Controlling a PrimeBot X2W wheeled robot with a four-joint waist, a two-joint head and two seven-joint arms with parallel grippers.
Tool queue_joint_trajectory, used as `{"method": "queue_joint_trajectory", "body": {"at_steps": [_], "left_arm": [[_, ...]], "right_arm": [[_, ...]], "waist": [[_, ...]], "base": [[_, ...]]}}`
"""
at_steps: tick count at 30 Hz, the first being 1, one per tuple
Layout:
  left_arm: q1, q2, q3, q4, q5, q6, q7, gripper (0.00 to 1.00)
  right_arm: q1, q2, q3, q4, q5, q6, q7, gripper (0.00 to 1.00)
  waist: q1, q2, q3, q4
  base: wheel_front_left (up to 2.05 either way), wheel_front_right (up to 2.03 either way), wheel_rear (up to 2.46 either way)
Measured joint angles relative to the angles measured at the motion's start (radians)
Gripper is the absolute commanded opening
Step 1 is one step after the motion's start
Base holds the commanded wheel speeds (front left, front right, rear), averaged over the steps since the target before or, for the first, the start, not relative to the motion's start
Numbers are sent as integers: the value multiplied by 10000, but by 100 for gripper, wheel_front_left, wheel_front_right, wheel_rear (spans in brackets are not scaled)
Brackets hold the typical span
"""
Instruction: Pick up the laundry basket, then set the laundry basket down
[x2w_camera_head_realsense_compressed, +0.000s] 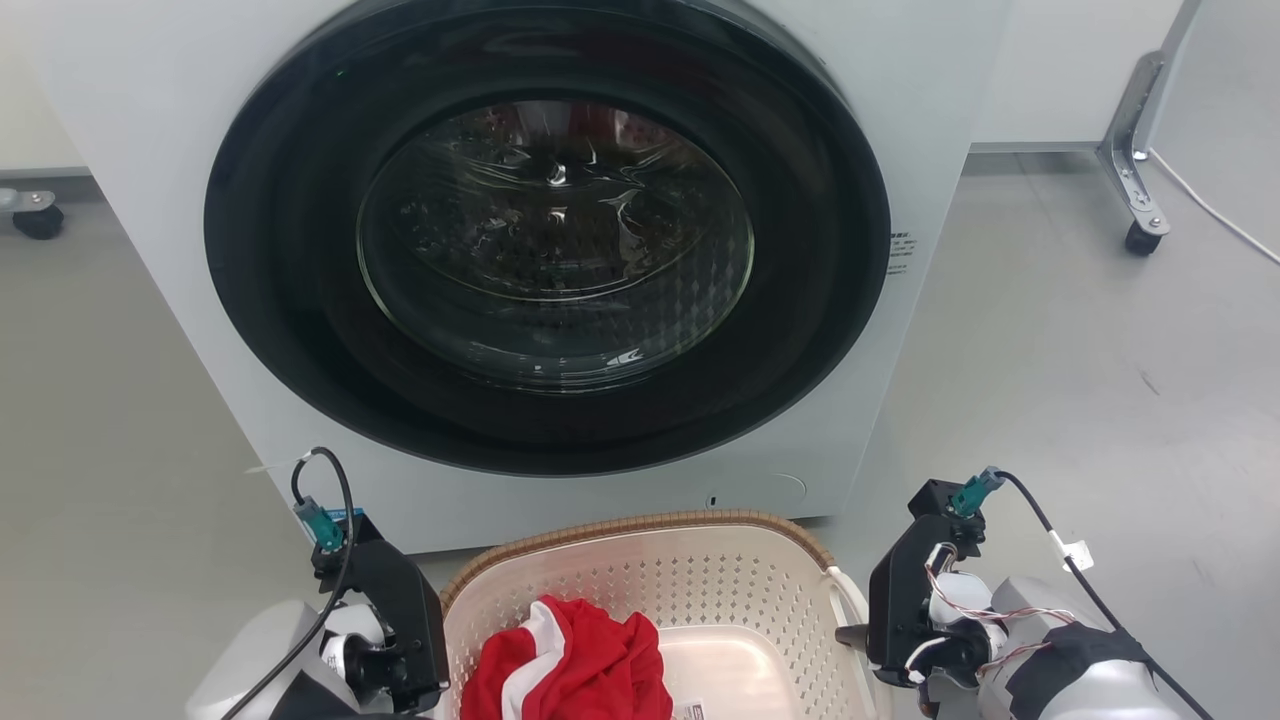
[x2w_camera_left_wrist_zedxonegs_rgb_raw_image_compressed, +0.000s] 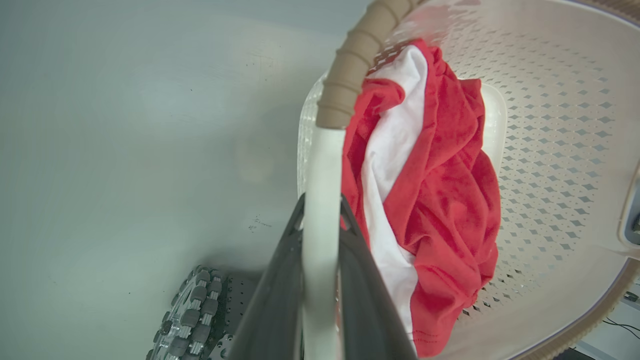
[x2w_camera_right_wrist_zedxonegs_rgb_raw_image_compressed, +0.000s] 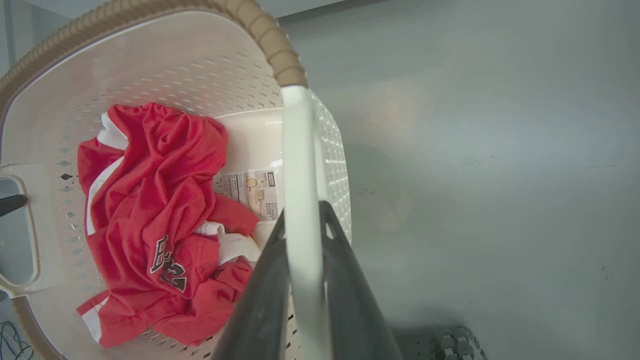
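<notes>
The basket (x2w_camera_head_realsense_compressed: 640, 524) is low in the head view, just in front of the washer (x2w_camera_head_realsense_compressed: 548, 240), with its brown rim close to the machine's bottom edge. Whether it rests on the grey floor (x2w_camera_head_realsense_compressed: 1050, 350) or hangs just above it cannot be told. The left end effector (x2w_camera_left_wrist_zedxonegs_rgb_raw_image_compressed: 322, 204) is closed on the basket's white left handle (x2w_camera_left_wrist_zedxonegs_rgb_raw_image_compressed: 320, 160), one dark finger on each side of the bar. The right end effector (x2w_camera_right_wrist_zedxonegs_rgb_raw_image_compressed: 302, 216) grips the white right handle (x2w_camera_right_wrist_zedxonegs_rgb_raw_image_compressed: 296, 150) the same way. Each handle runs straight up between the fingers to where the brown rim begins. Inside the basket lies a crumpled red and white shirt (x2w_camera_right_wrist_zedxonegs_rgb_raw_image_compressed: 160, 200) with dark numerals, spread over the bottom toward the left side. A paper label (x2w_camera_right_wrist_zedxonegs_rgb_raw_image_compressed: 250, 190) is stuck to the basket's bottom, partly under the shirt. A grey roller wheel (x2w_camera_left_wrist_zedxonegs_rgb_raw_image_compressed: 192, 310) shows on the floor beside the left end effector.
</notes>
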Motion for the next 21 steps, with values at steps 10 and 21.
{"method": "queue_joint_trajectory", "body": {"at_steps": [10, 21], "left_arm": [[14, 4, -6, 4, -15, 0, 0, 0], [17, 19, -12, 6, -31, 0, 0, 0]], "right_arm": [[1, -4, 132, 0, 105, 0, 4, 0], [0, -10, 238, 12, 339, 0, 2, 0]], "waist": [[0, 0, 65, 35], [0, 0, 104, 60]], "base": [[0, 0, 0], [0, 0, 0]]}}
